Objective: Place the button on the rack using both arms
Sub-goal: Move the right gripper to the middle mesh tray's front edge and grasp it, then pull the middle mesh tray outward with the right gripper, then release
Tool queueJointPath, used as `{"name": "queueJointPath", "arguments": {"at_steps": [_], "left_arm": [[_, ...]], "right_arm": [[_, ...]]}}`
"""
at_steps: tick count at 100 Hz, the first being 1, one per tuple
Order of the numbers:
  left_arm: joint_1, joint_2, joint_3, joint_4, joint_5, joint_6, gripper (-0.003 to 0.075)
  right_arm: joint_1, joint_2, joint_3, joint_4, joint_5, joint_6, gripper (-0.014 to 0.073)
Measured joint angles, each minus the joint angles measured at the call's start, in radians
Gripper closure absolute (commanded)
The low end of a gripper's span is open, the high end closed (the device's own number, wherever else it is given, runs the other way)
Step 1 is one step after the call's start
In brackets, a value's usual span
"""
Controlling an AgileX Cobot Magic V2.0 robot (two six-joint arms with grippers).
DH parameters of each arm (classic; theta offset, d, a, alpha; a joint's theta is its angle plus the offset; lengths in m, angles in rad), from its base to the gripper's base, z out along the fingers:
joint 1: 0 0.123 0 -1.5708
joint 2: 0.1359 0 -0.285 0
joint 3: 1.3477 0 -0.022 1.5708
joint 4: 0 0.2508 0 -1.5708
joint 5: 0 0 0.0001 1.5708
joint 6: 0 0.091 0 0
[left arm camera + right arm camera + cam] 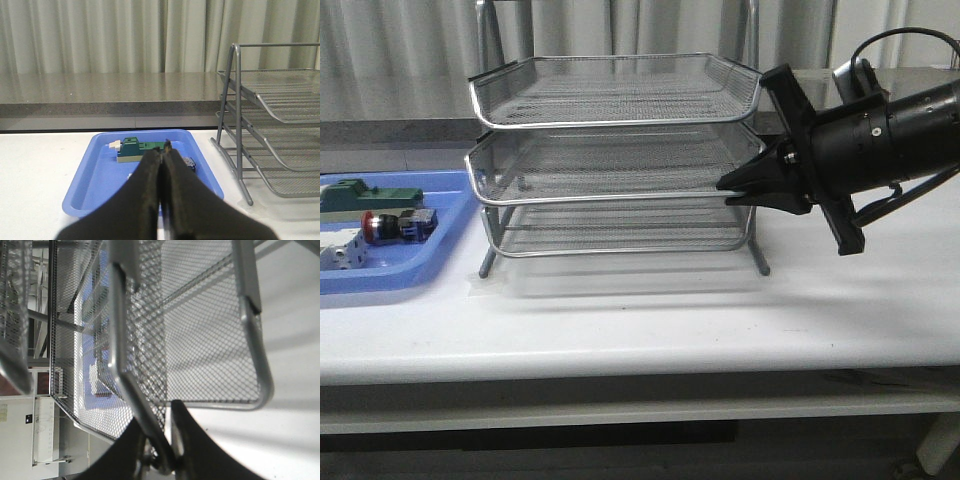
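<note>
Button (386, 225), with its red cap, black collar and blue rear block, is laid on its side in the blue tray (440, 215) at the left of the white counter (650, 320). A green block (370, 196) is placed just behind it in the tray, and a white block (342, 255) just in front.

Rack (615, 160) is stood at mid-counter, just right of the tray. Three silver wire-mesh tiers are carried on a grey metal frame, each tier edged by a rounded steel rim.

Right hand (728, 187) is held level at the middle tier's right front corner. In the right wrist view its black fingers (192, 440) are closed on that tier's rim, one on each side of the wire. The approach to the middle tier from the right is occupied by this arm.

Left hand (163, 147) is seen only in the left wrist view, above the tray, with its tapered black fingers pressed together and nothing gripped between them. The button is largely hidden behind them there.

A grey stone ledge and pale pleated curtains are seen behind the counter.
</note>
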Motion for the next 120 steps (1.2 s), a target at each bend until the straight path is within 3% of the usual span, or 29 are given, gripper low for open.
{"name": "queueJointPath", "arguments": {"at_steps": [82, 120], "left_arm": [[0.000, 0.000, 0.000, 0.000, 0.000, 0.000, 0.0741], [0.000, 0.000, 0.000, 0.000, 0.000, 0.000, 0.0741]], "right_arm": [[-0.002, -0.292, 0.379, -0.061, 0.020, -0.022, 0.0538], [-0.002, -0.360, 0.447, -0.074, 0.020, -0.022, 0.0531]]}}
